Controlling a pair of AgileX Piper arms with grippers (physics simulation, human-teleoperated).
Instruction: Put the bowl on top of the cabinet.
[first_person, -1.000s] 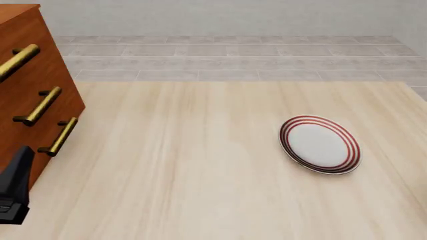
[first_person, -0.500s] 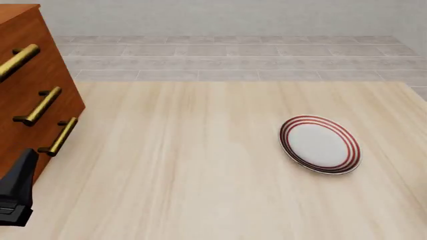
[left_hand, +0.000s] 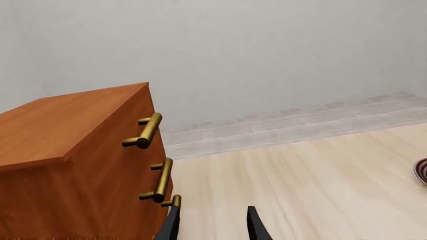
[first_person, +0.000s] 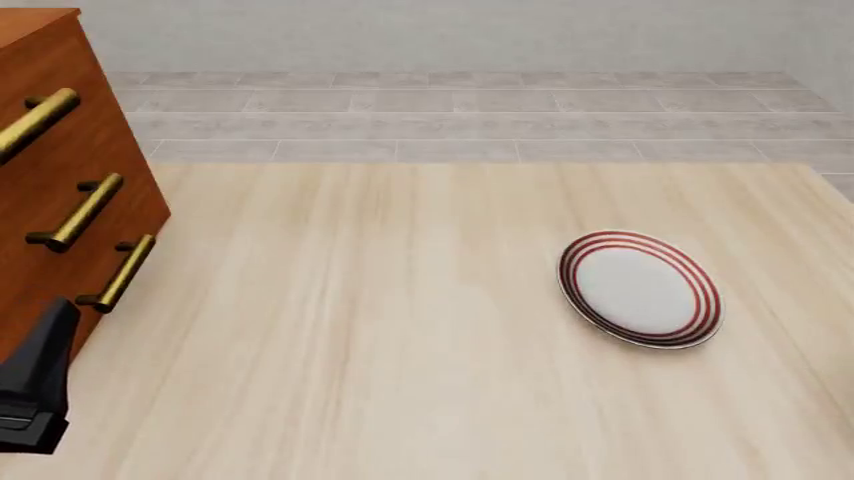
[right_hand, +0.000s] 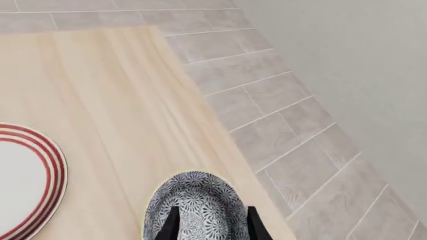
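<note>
- Bowl (right_hand: 195, 205) only shows up in the right wrist view, sitting on the table (first_person: 400, 330) near its edge, with the plate (first_person: 641, 288) just beside it.
- Right gripper (right_hand: 209, 225) is right over the bowl, fingers apart with the bowl's middle showing between the tips. Can't tell if they're touching it or just above it.
- Left gripper (left_hand: 212, 225) is open with nothing between its fingers, only bare table. In the front view it's low in the left corner, just beside the cabinet (first_person: 60, 190).
- Cabinet stands at the table's left side, its top (left_hand: 60, 120) bare in the left wrist view, three brass handles (first_person: 83, 213) down the front.
- Bowl and cabinet are well apart.
</note>
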